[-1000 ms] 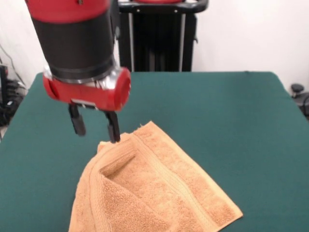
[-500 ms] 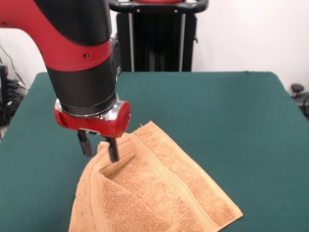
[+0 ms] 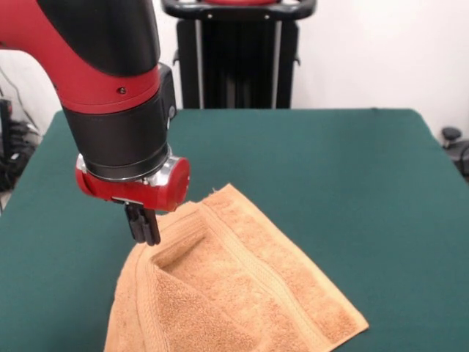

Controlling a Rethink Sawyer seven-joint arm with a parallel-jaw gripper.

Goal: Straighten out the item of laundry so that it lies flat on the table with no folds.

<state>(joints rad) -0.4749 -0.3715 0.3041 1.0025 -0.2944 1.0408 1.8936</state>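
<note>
The item of laundry, an orange-tan terry towel, lies folded over itself at the near left of the green table, with a raised pocket-like fold near its far left corner. Stripe bands run along its length. Its near edge runs off the bottom of the front view. My gripper has come down near that far left corner, and its black fingers are pressed together, with nothing between them. The red and black arm hides the table behind it.
A black stand rises behind the table's far edge. Cables and dark gear sit beyond the left edge, and a small dark object lies past the right edge. Bare green cloth stretches to the right of and behind the towel.
The gripper came down from above the towel's far left corner. Its fingers were open near the corner, then closed together and shifted slightly left.
</note>
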